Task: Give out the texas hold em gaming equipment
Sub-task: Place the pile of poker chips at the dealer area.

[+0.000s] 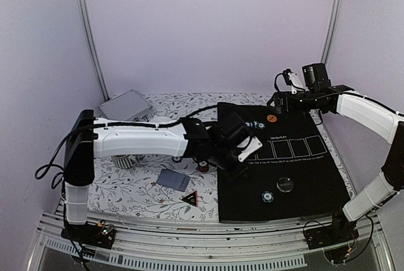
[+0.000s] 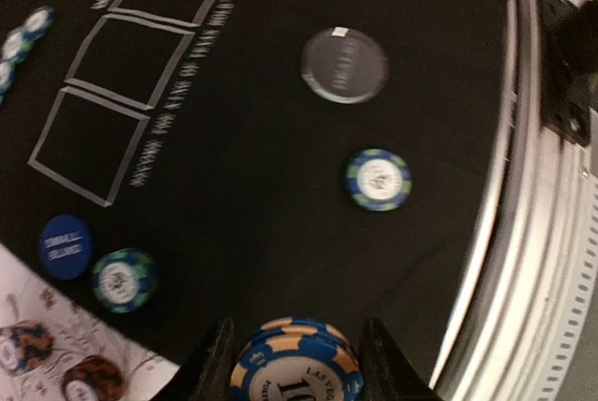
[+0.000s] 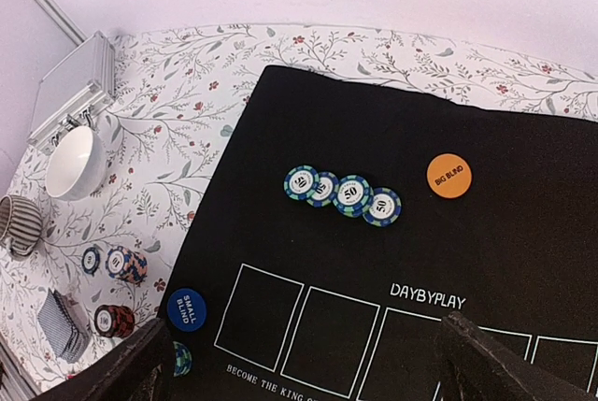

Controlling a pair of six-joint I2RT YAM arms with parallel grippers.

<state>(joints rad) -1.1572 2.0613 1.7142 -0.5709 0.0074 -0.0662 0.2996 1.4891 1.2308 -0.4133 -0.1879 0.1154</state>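
Left jaws clamp blue-orange chip stack by its rims: stiff, probably slick, may shear; right jaws wide open.

Pale lilac walls enclose a counter draped in white floral-print cloth, with slim silver metal posts rising at the back corners and a ribbed aluminium rail along its near edge.

Left arm reaches across with left pincer clamped partway; right pincer hangs high, spread wide.
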